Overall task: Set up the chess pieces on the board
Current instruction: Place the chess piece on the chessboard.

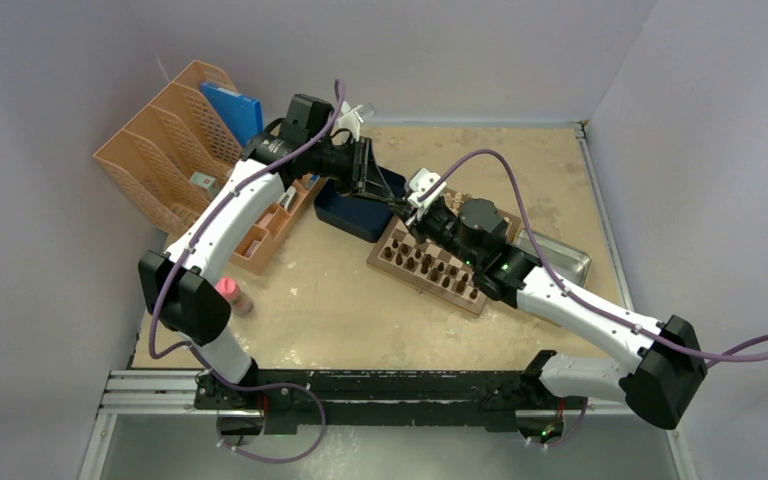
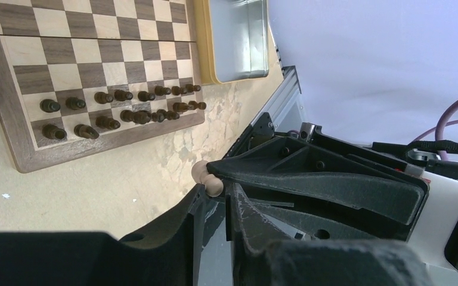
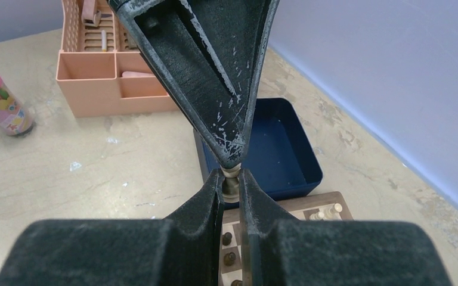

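The board [image 1: 465, 298] lies right of centre with dark brown pieces [image 1: 438, 268] in two rows; it also shows in the left wrist view [image 2: 12, 140]. My left gripper [image 1: 397, 203] and right gripper [image 1: 411, 213] meet tip to tip above the board's far corner. One cream chess piece [image 2: 207, 179] sits between the right fingertips, with a left finger lying against it. In the right wrist view the same piece [image 3: 231, 180] is pinched between the right fingers [image 3: 212, 202], and the left gripper's tip touches its top. Several cream pieces [image 3: 328, 211] stand along the board's far side.
A dark blue tray [image 1: 352, 215] lies just beyond the board, under the left gripper. A shiny metal tray [image 1: 563, 256] lies right of the board. An orange desk organiser [image 1: 260, 240], an orange file rack [image 1: 165, 150] and a pink-capped bottle [image 1: 232, 295] stand at the left.
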You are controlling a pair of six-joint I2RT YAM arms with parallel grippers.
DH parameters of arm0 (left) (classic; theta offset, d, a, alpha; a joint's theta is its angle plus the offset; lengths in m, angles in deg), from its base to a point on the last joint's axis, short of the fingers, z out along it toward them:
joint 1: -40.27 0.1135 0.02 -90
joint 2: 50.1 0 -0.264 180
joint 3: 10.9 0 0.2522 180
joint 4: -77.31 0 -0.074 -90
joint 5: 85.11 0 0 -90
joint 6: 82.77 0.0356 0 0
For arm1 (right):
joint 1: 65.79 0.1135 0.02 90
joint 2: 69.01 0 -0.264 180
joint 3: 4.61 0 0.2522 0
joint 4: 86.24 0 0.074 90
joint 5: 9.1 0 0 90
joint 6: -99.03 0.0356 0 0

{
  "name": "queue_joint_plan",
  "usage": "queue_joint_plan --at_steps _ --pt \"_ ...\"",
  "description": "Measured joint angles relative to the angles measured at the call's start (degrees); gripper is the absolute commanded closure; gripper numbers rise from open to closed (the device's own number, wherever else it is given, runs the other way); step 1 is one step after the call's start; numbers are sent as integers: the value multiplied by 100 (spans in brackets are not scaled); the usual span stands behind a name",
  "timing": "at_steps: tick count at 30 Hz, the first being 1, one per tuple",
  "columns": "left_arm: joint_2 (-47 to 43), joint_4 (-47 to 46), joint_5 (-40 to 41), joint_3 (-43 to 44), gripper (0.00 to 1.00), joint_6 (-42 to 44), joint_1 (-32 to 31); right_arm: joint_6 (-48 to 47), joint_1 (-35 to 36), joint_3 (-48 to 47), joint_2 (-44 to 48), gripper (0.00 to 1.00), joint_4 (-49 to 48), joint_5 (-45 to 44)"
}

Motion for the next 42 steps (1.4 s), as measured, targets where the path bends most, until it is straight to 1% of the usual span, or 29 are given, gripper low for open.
queue_joint_plan --at_steps 5,10,11,13,17,20,23,25,27,28,32,35,38,42 --pt "0 46 44 -17 76 42 -2 2 0 -17 -11 91 7 0" --pt "33 31 59 -28 76 42 -24 0 0 -17 -13 91 7 0" --pt "52 28 59 -28 78 42 -31 0 0 -17 -15 91 4 0" --pt "87 17 57 -28 86 42 -37 0 0 -17 -22 91 28 0" --pt "140 4 83 -28 100 55 -48 -4 -2 -17 -90 89 59 -28" --pt "175 2 96 -31 100 63 -59 -4 -2 -17 -96 79 105 -76" --pt "188 2 129 -28 100 101 -74 15 -2 -17 -96 63 125 -90" --pt "201 2 203 -28 100 157 -90 66 0 -17 -83 56 118 -90" --pt "229 4 310 -17 100 199 -107 111 0 -17 -39 45 146 -103" --pt "262 7 385 7 100 223 -116 146 0 -17 13 41 201 -107" --pt "472 -4 758 190 100 348 -212 352 0 -17 520 39 549 -170" --pt "662 -133 1191 304 100 466 -411 658 0 -39 1071 38 820 -444" --pt "839 -391 1703 302 100 616 -708 1082 0 -225 1499 37 1161 -772" --pt "1228 -944 2444 273 100 815 -1137 1499 0 -433 1818 37 1462 -1189"
